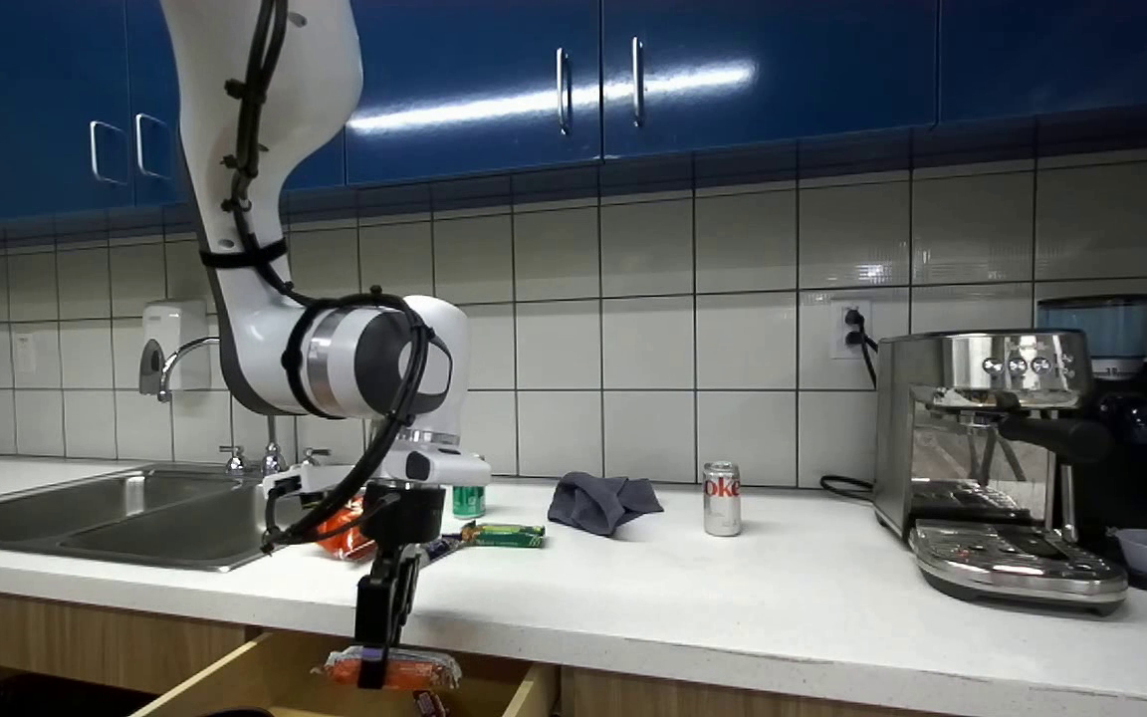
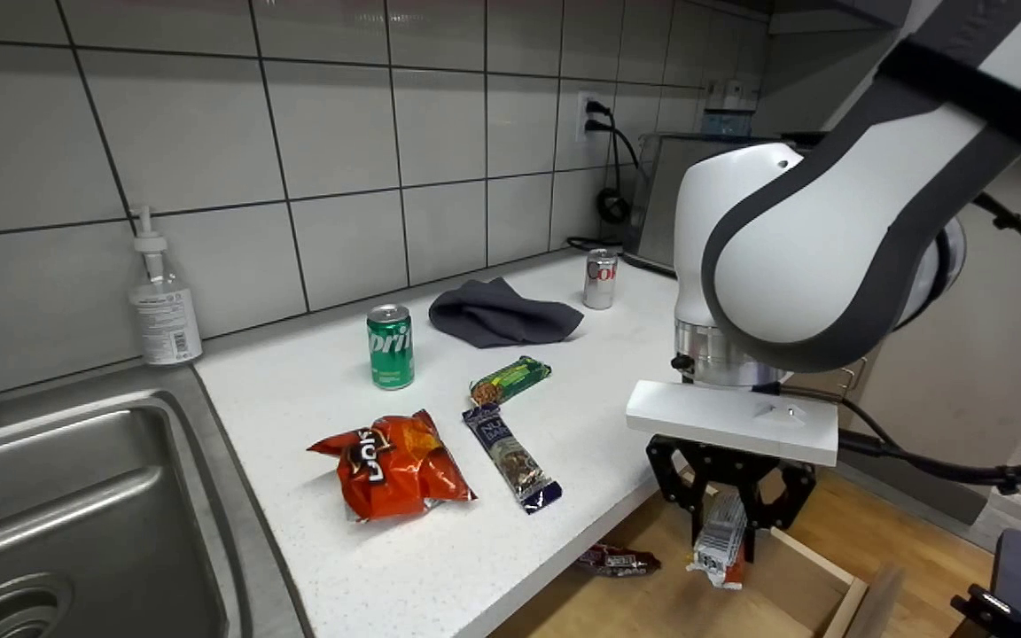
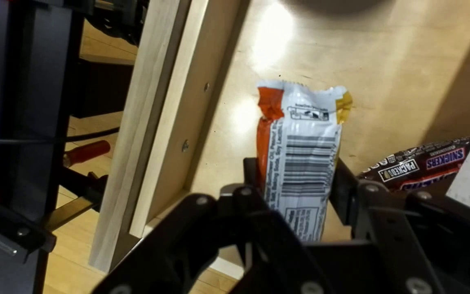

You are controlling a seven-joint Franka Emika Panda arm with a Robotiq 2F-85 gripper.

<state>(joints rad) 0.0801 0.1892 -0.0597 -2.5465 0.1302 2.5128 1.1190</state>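
I'm pinching a wrapped snack bar in my pincer over the open drawer; grasping seems done, releasing does not. In an exterior view, a chocolate bar is lying to its left inside, while a chip bag is sitting farther left on the bench.

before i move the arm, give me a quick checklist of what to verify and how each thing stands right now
1. End effector closed on the snack packet: ok, held across its width.
2. Drawer open beneath the snack packet: ok.
3. Snickers packet apart from the held one: ok, a gap shows in the wrist view.
4. Height of the held packet above the drawer bottom: cannot tell.
5. Firmness of the grip: cannot tell from pictures alone.
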